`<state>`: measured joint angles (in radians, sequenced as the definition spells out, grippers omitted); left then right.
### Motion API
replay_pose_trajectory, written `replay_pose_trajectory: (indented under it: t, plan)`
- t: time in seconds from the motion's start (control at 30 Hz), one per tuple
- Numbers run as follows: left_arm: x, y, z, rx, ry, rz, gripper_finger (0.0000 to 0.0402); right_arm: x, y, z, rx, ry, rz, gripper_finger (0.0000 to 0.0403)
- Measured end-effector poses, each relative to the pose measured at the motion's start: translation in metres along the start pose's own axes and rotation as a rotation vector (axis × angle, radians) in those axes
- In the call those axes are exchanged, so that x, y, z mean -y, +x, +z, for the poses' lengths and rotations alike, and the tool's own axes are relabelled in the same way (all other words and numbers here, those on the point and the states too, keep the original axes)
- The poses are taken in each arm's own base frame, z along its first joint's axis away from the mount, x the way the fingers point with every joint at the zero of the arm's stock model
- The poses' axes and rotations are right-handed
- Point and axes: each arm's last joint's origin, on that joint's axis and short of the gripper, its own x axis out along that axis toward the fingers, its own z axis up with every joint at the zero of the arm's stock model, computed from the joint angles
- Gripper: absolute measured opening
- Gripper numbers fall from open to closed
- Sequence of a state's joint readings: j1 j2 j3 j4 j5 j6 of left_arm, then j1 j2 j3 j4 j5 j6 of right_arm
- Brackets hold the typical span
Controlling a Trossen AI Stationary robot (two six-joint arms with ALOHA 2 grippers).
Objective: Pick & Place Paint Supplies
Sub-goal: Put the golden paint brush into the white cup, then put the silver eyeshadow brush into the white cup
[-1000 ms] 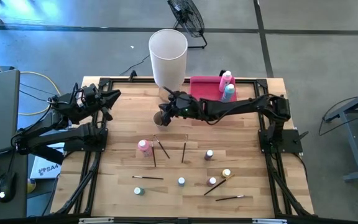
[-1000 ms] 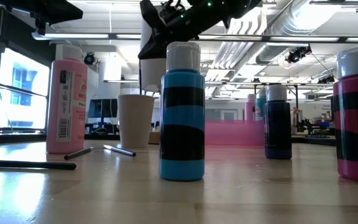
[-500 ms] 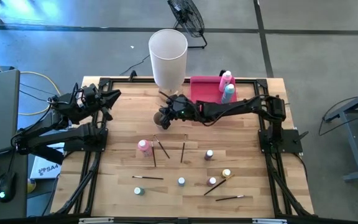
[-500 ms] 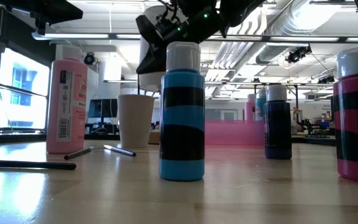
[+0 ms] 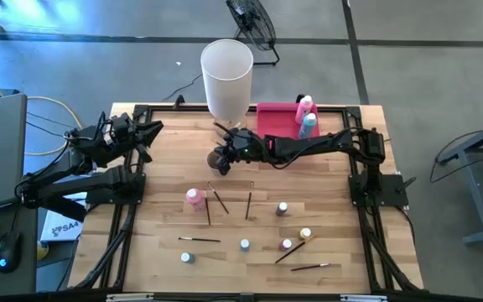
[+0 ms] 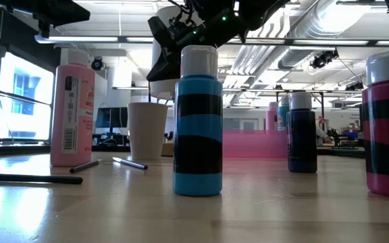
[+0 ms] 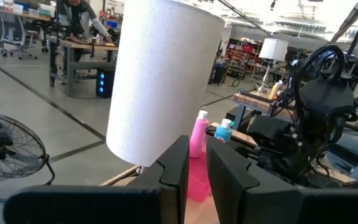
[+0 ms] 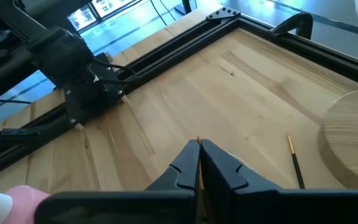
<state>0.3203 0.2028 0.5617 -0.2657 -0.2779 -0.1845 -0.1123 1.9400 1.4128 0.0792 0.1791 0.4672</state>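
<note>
Counting from above, we see five tiny bottles [image 5: 245, 244] and one taller pink bottle [image 5: 194, 197] loose on the wooden table [image 5: 166, 151], two more bottles in the pink tray [image 5: 277, 117], and about six paintbrushes [image 5: 200, 240]. Our right gripper [image 5: 221, 157] hangs mid-table beside the white cylinder [image 5: 227, 75], fingers pinched together on a thin paintbrush [image 8: 199, 177]; the left gripper [image 5: 151, 134] waits at the left edge, nearly closed. Beyond us, grey floor, a fan [image 5: 251, 18], workbenches.

The cylinder [image 5: 226, 77] stands at the table's [image 5: 166, 151] 12 o'clock, the tray [image 5: 277, 118] just right of it holding two bottles [image 5: 307, 116]. Brushes [image 5: 218, 200] and small bottles [image 5: 282, 208] scatter toward 6 o'clock.
</note>
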Motion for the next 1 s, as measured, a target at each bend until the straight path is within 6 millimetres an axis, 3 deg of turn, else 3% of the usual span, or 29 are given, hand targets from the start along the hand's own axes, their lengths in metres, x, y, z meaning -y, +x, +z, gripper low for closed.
replay_pose_trajectory:
  t: [0.47,0.83,1.0]
  plan:
    - [0.0,0.0,0.0,0.0,0.0,0.001,0.0054,-0.003,-0.005,0.008,0.043,-0.012,0.02,0.0093]
    - [0.0,0.0,-0.001,-0.007,0.002,0.002,0.0054,-0.009,-0.062,0.062,0.209,-0.114,0.068,0.0083]
    - [-0.001,0.0,-0.003,-0.031,0.009,0.007,0.0054,-0.01,-0.082,0.07,0.192,-0.118,0.061,0.0079]
